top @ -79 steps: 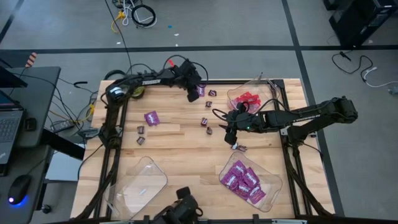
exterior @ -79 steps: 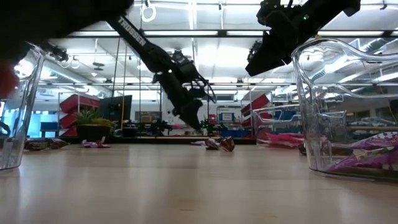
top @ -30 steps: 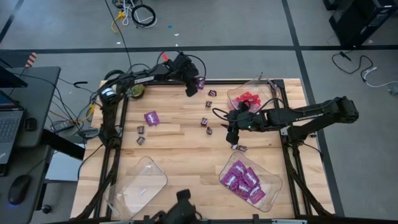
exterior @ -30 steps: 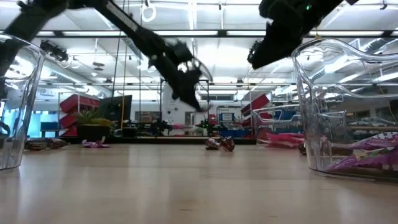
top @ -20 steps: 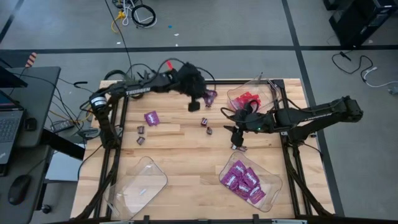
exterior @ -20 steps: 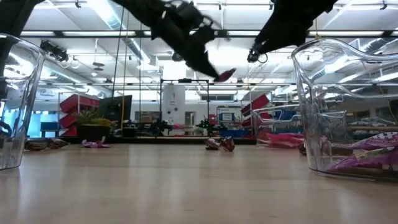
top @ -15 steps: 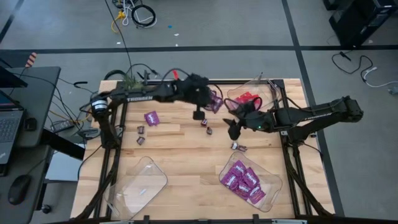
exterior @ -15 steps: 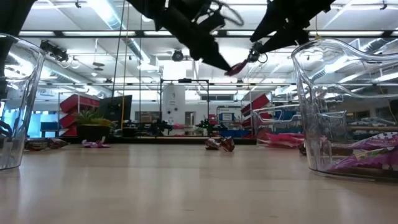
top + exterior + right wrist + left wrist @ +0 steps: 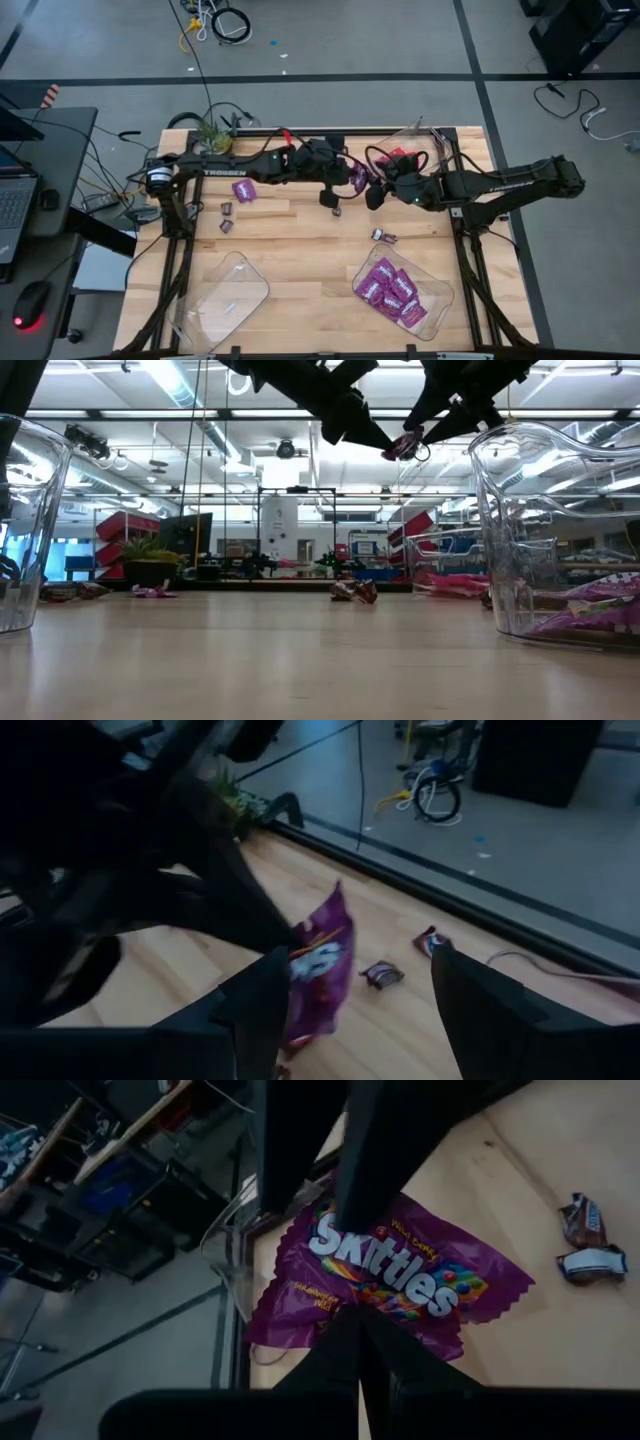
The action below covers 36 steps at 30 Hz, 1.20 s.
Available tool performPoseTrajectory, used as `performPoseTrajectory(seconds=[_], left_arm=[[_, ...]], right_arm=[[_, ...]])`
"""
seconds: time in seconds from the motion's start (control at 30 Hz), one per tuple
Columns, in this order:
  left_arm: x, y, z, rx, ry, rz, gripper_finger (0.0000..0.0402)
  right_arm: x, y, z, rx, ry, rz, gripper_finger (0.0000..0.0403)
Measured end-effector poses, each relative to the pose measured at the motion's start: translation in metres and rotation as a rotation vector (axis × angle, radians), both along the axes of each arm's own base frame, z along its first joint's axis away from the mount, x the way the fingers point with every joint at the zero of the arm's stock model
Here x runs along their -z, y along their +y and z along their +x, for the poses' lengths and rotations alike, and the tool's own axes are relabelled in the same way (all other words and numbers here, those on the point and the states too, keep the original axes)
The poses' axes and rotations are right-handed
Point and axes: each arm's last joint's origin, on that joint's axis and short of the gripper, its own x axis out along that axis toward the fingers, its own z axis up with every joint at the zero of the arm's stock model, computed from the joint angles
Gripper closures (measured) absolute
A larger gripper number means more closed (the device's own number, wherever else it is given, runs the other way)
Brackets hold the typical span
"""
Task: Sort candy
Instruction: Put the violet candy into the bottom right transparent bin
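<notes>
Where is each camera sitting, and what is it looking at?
High view: above, looking down on the table and both arms.
Low view: at tabletop height, facing the room; arms hang overhead.
Left wrist view: past shut fingers pinching the purple packet.
Right wrist view: between open fingers, facing the left gripper.
Shared: every view shows that packet.

Above the desk (image 9: 290, 240) middle, the left hand (image 9: 352, 178) holds a packet (image 9: 359, 179) up between itself and the right hand (image 9: 377, 192). Packets (image 9: 392, 289) lie in the near right tray (image 9: 445, 295); small pieces (image 9: 226, 217) lie left.
</notes>
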Motion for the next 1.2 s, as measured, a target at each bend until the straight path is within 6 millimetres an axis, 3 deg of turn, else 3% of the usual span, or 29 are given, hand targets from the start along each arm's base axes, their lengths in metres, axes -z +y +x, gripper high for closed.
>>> performPoseTrajectory(seconds=[0.17, 0.27, 0.37, 0.57, 0.8, 0.9, 1.03, 1.2], left_arm=[[-0.004, -0.005, 0.001, 0.012, -0.026, 0.004, 0.0401], [-0.005, -0.008, 0.001, 0.020, -0.030, 0.004, 0.0401], [-0.005, -0.009, 0.001, 0.021, -0.028, 0.001, 0.0401], [-0.005, -0.009, 0.000, 0.013, -0.027, 0.001, 0.0401], [0.000, -0.008, -0.005, -0.021, 0.057, 0.005, 0.0401], [0.004, -0.003, -0.013, -0.004, 0.128, -0.076, 0.0401], [0.012, 0.007, -0.028, 0.039, 0.114, -0.211, 0.0401], [0.030, 0.013, -0.051, 0.051, -0.047, -0.273, 0.0401]], right_arm=[[0.000, -0.005, 0.000, 0.019, 0.008, -0.012, 0.0179], [-0.001, -0.005, 0.001, -0.018, 0.028, -0.028, 0.0201], [-0.002, -0.004, 0.003, -0.070, 0.031, -0.034, 0.0251], [-0.003, -0.002, 0.004, -0.154, 0.060, -0.056, 0.0389], [0.000, 0.002, 0.004, -0.265, 0.107, -0.052, 0.0387], [0.006, 0.004, 0.001, -0.312, 0.174, -0.012, 0.0377], [0.025, 0.004, 0.000, -0.311, 0.294, 0.019, 0.0344], [0.051, 0.004, 0.013, -0.369, 0.388, 0.040, 0.0287]])
